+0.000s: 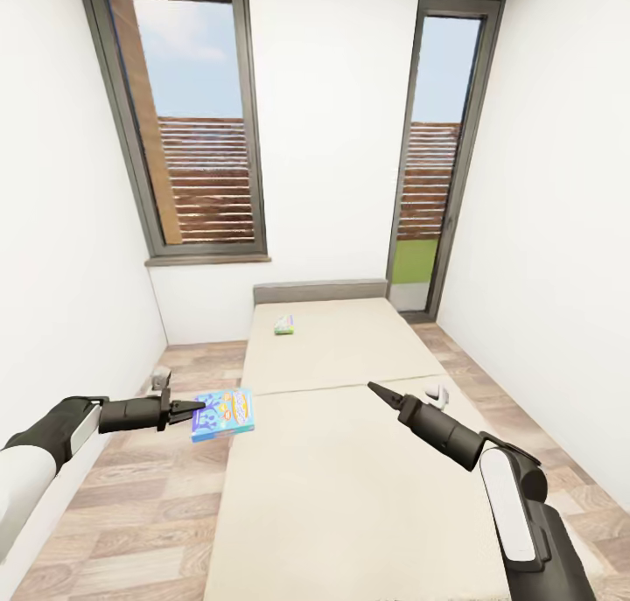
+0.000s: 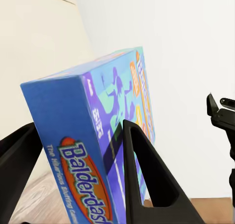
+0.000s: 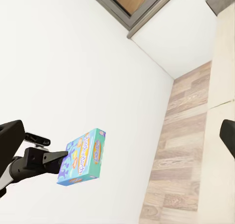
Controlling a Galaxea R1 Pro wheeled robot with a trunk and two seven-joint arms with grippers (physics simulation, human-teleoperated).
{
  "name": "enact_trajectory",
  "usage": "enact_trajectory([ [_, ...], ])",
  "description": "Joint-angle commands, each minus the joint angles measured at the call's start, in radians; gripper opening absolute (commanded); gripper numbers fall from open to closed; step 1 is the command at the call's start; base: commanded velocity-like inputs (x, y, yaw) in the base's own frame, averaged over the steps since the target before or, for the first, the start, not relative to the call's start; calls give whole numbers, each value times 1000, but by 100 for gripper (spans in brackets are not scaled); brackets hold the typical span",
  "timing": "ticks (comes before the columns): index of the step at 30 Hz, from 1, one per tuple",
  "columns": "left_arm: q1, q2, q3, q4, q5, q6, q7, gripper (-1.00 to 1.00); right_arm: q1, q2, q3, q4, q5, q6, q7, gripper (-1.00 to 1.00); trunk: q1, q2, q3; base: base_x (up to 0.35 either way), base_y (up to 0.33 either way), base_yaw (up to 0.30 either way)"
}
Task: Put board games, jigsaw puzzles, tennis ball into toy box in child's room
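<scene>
Board games: blue one (image 1: 224, 414) is clamped in the left gripper (image 1: 187, 411), held off the left edge of the bed (image 1: 350, 461), above the wood-plank floor (image 1: 149, 496), clear of the mattress. Cover faces up and toward the head camera, box roughly flat with a slight tilt. Left arm reaches in from the left side, forearm about level.

Left wrist view: blue board game (image 2: 98, 150) sits between the two black fingers (image 2: 147, 180), one on each broad face, jaws closed on the box. "Balderdash" printed on the near edge, purple and teal cartoon figures on the cover. Right gripper's tip (image 2: 220, 114) shows across from it, white wall behind.

Right wrist view: same blue box (image 3: 82, 157) held at one short end by the left gripper (image 3: 61, 159), hanging in front of the white left wall with plank floor beside the bed edge.

Second board game, pale green-white box (image 1: 284, 324), lies flat on the mattress near the grey headboard (image 1: 319, 291), well apart from both grippers.

Right gripper (image 1: 378, 394) hovers over the mattress around mid-bed, right of centre, pointing toward the left arm. It holds nothing. Fingers are spread wide apart; one finger (image 3: 228, 136) is at each side edge of its own wrist view, so the jaw is open.

Two tall dark-framed windows (image 1: 188, 120) on the far wall, one at left, one (image 1: 437, 159) at right beside the bed head.
</scene>
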Motion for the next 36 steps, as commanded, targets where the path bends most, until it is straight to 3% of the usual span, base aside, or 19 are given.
enact_trajectory([
  [1,-1,1,-1,-1,6,11,-3,-100,-1,1,-2,0,1,6,4,100,-3,5,1,0,0,-277],
  [11,-1,1,0,-1,6,11,-3,-100,-1,1,-2,0,1,6,3,100,-42,75,33,0,0,-277],
  [32,-1,-1,2,-1,7,4,-2,-100,-1,1,-3,2,1,6,2,100,-42,75,33,-28,0,-277],
  [36,-1,-1,2,-1,6,3,-1,-100,-1,1,-3,2,1,6,2,100,-57,103,45,-9,0,-277],
])
